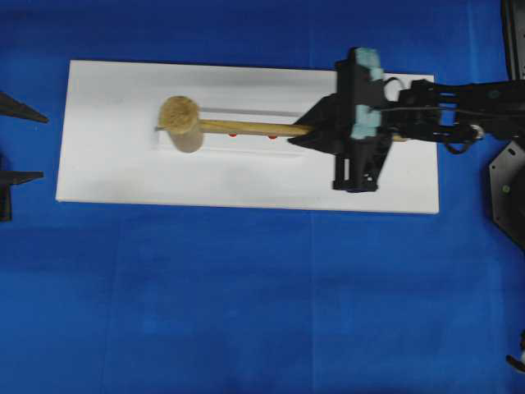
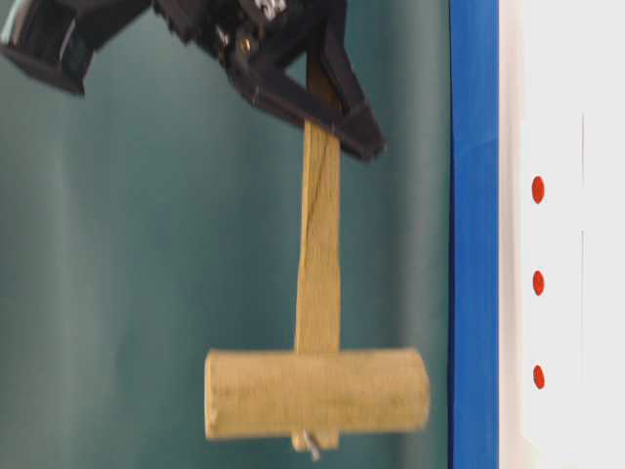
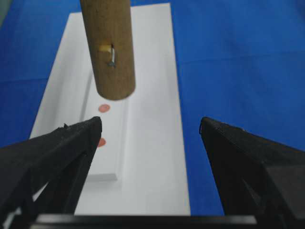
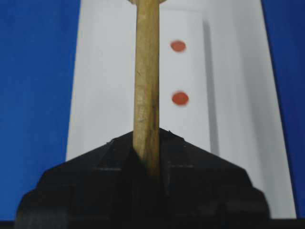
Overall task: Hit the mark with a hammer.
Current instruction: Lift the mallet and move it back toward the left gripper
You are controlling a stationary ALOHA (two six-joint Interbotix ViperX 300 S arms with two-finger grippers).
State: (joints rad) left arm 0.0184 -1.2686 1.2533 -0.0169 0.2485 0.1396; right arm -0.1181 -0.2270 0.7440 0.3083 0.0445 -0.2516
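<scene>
I am seeing the right gripper (image 1: 316, 131) pinching the slim handle of the hammer (image 1: 182, 123), its jaws pressed tight on the wood. The hammer is hanging clear above the white board (image 1: 115, 176), head out toward the left end, over the row of red dots (image 2: 538, 282). My left gripper (image 3: 150, 131) is sitting spread wide, holding nothing, looking along the board at the head.
</scene>
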